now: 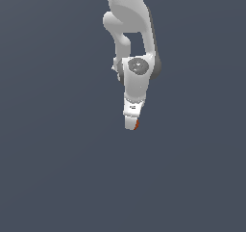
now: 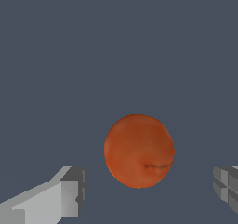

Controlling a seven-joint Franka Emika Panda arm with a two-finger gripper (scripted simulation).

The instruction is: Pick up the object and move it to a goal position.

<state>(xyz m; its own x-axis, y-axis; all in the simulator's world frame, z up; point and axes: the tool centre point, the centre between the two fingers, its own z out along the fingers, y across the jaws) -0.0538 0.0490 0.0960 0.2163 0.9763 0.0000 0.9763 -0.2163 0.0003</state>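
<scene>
Tool spread wide, ball between its fingers but nearer the seven-o'clock one — untouched. Advise centring, lowering to the ball's widest girth, then closing gently — round surfaces squirt out.

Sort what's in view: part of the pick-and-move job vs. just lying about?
Part of the job:
- ball, orange-red, sitting between the open fingers, no contact visible
- tool, reaching down over the ball

Lying about:
- nothing else to see; only the plain grey floor
</scene>
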